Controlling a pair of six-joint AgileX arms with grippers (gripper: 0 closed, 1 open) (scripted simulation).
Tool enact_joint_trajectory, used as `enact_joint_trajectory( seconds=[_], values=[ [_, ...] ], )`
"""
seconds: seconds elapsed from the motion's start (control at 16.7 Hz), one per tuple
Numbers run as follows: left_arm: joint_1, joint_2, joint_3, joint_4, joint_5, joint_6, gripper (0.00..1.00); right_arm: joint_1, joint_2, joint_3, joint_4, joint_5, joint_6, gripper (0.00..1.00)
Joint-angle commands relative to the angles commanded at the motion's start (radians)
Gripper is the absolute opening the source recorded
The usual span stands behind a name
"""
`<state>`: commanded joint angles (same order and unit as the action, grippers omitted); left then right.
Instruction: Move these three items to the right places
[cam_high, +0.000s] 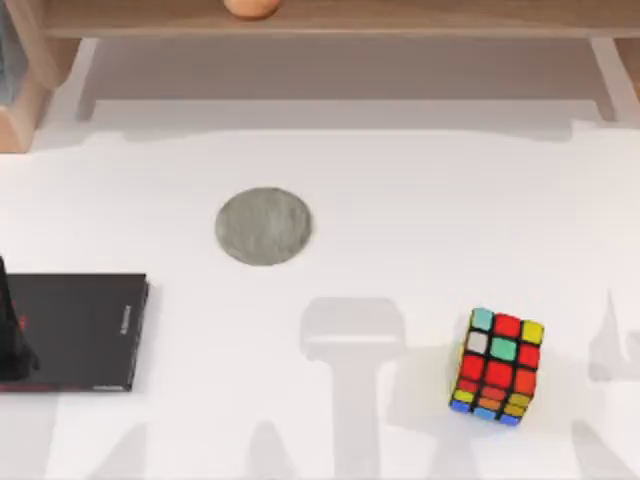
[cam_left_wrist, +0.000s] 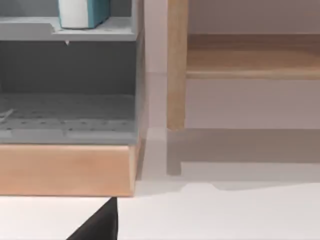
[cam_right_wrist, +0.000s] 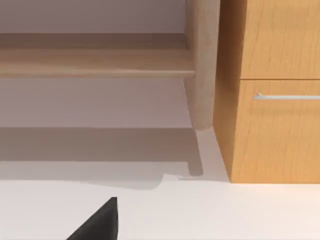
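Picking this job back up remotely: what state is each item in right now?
Coaster: bare, flat on the table.
Black book: lying flat at the table's left, nothing resting on it.
Rubik's cube: on the table at right, unheld.
Light-blue book: standing on a grey shelf.

The coaster (cam_high: 263, 226) is showing a mottled stone grey against the plain white table (cam_high: 420, 230). The Rubik's cube (cam_high: 498, 366) is displaying red, green, yellow, white, orange, pale turquoise and blue squares set in a black grid. The flat book (cam_high: 85, 331) is showing matte black with small red marks near its left edge. The shelf (cam_high: 330, 20) along the back is showing light wood, and a rounded orange top (cam_high: 251, 7) is sitting on it. In the left wrist view, a light-blue book (cam_left_wrist: 84, 13) with white page edges is standing in a grey compartment trimmed in pale wood.
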<state>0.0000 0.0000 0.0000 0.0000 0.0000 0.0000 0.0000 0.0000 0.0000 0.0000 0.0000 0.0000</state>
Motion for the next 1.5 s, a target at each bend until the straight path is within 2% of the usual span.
enact_joint_trajectory(
  seconds=[0.3, 0.54, 0.72, 1.2, 1.5],
  values=[
    [-0.025, 0.063, 0.054, 0.038, -0.022, 0.0, 1.0, 0.0, 0.0, 0.0, 0.0, 0.0, 0.0, 1.0],
    [-0.104, 0.296, 0.228, 0.159, -0.092, 0.0, 1.0, 0.0, 0.0, 0.0, 0.0, 0.0, 0.0, 1.0],
    [-0.184, 0.579, 0.402, 0.28, -0.163, 0.001, 1.0, 0.0, 0.0, 0.0, 0.0, 0.0, 0.0, 1.0],
    [-0.403, 1.502, 0.887, 0.618, -0.361, 0.004, 1.0, 0.0, 0.0, 0.0, 0.0, 0.0, 0.0, 1.0],
    [-0.496, 1.862, 1.098, 0.764, -0.449, 0.006, 1.0, 0.0, 0.0, 0.0, 0.0, 0.0, 0.0, 1.0]
  ],
)
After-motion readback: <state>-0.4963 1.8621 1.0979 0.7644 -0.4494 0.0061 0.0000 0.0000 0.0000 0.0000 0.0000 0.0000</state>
